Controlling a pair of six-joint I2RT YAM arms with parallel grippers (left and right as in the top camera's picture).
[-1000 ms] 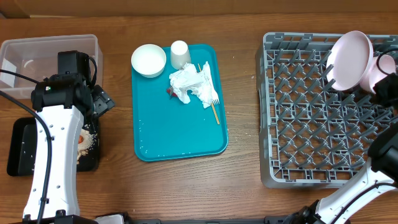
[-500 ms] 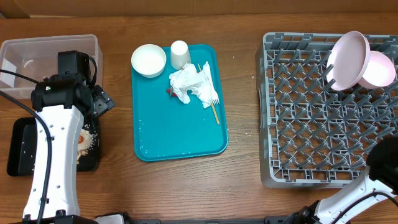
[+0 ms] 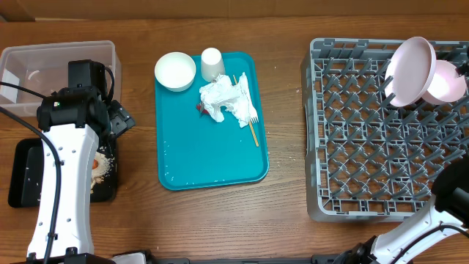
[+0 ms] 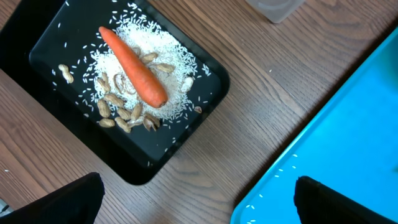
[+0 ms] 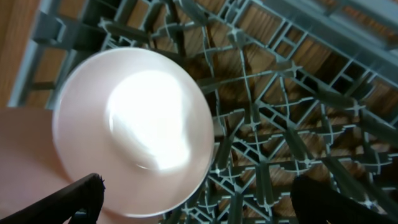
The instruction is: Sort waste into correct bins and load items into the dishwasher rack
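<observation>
Two dishes were already in the large square grey plastic rack [image 3: 366, 147]. A small pinkish-white bowl [image 5: 134, 127] leaned among the pegs at its far right corner, just beside the round pinkish-white plate [image 3: 409, 70] standing on edge there. My right gripper [image 5: 196, 186] hung directly above that bowl with its fingers spread wide and nothing between them, so I judged the bowl placed but that bit of loading not quite done. Well apart to the left, on the flat teal serving tray [image 3: 212, 158], a small white bowl [image 3: 175, 71] and a small white cup [image 3: 212, 64] waited at the far edge. The crumpled white paper napkin [image 3: 223, 99] lay over part of the white plastic fork [image 3: 249, 110], a small red scrap [image 3: 199, 108] touched the napkin, and the thin wooden stick [image 3: 253, 130] lay beside the fork. Farther left, the orange carrot [image 4: 134, 65] lay on rice and peanuts in the shallow black rectangular tray [image 4: 174, 149], with the deeper clear plastic tub [image 3: 73, 45] behind it. My left gripper [image 4: 198, 186] hovered over the bare wooden table [image 3: 286, 220] between the black tray and the teal one, fully open and holding nothing. Next, I reckoned, the right arm should go back down to the bowl in the rack, then reach across for the cup or the bowl.
</observation>
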